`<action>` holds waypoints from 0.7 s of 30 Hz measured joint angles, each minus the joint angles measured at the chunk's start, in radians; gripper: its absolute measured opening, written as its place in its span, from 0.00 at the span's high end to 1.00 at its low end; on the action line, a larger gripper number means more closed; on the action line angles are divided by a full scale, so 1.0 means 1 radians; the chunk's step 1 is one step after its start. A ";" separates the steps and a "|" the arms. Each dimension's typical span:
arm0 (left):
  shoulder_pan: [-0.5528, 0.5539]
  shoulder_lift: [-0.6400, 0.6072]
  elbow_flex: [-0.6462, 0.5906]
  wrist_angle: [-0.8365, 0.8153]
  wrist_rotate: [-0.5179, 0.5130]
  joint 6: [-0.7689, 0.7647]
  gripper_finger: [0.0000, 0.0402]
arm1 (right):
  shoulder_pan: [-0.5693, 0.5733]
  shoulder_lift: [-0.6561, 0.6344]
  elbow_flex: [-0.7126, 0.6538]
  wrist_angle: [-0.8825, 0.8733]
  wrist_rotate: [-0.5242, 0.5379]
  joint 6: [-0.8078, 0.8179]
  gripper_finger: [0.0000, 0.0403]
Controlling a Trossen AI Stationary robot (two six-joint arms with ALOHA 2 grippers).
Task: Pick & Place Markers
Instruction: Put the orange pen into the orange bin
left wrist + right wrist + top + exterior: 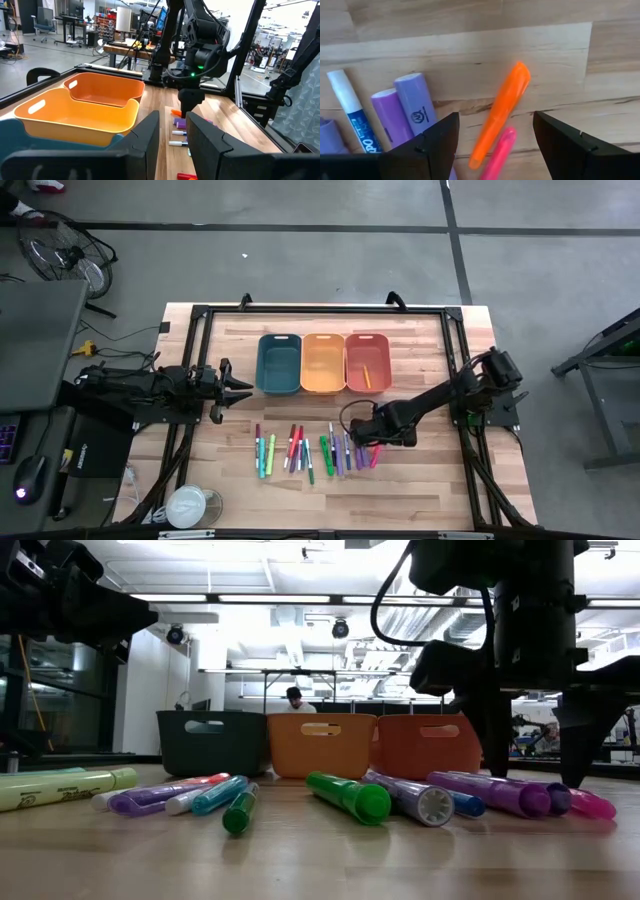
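Several markers [300, 450] in mixed colours lie side by side on the wooden table, nearer than three bins: teal [279, 363], yellow-orange [323, 363] and orange [367, 363]. One marker [366, 375] lies inside the orange bin. My right gripper [495, 145] is open and points down over the right end of the row; its fingers stand on either side of an orange marker [502, 112] and a pink marker [500, 150]. Purple markers [417, 107] lie just beside them. My left gripper [238, 388] is open and waits left of the teal bin.
A black frame [320, 310] runs along the table's edges, with posts at both sides. A round whitish container [188, 505] sits at the near left corner. Bare wood lies between the bins and the marker row. A person [293, 698] shows far behind the table.
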 joint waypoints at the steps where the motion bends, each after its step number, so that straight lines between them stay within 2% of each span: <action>1: 0.000 0.000 0.000 0.000 0.000 0.000 0.77 | 0.000 0.002 0.000 0.001 -0.003 0.002 0.40; 12: 0.000 0.000 0.000 -0.006 0.000 0.000 0.77 | -0.003 0.050 0.003 0.052 -0.033 -0.010 0.41; 16: 0.000 0.000 0.000 -0.007 0.000 0.000 0.77 | -0.003 0.051 0.001 0.052 -0.045 -0.030 0.48; 21: 0.000 0.000 0.000 -0.007 0.000 0.000 0.77 | -0.010 0.053 0.001 0.054 -0.064 -0.064 0.63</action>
